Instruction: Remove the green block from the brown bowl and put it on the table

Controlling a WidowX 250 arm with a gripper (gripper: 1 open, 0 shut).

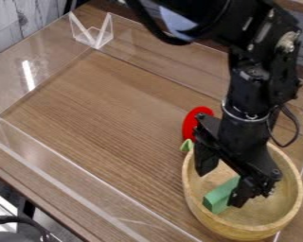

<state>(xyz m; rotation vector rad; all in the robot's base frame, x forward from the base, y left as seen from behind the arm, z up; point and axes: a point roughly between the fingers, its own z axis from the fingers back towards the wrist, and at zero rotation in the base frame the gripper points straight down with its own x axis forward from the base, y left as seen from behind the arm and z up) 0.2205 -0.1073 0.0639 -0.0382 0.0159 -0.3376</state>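
**Pincer spread over the bowl, block still inside**

The black arm reaches straight down into the brown bowl, which sits at about four o'clock on the tabletop, close to the near right edge. The pincer is spread wide, its two dark fingers planted apart within the bowl's rim — nothing pinched between them. The green block lies on the bowl's pale inside at roughly seven o'clock, partly under the fingers; whether they touch it I can't tell. Just beyond the bowl, at its eleven o'clock, a red strawberry toy peeks from behind the arm. Clear acrylic walls edge the tabletop.
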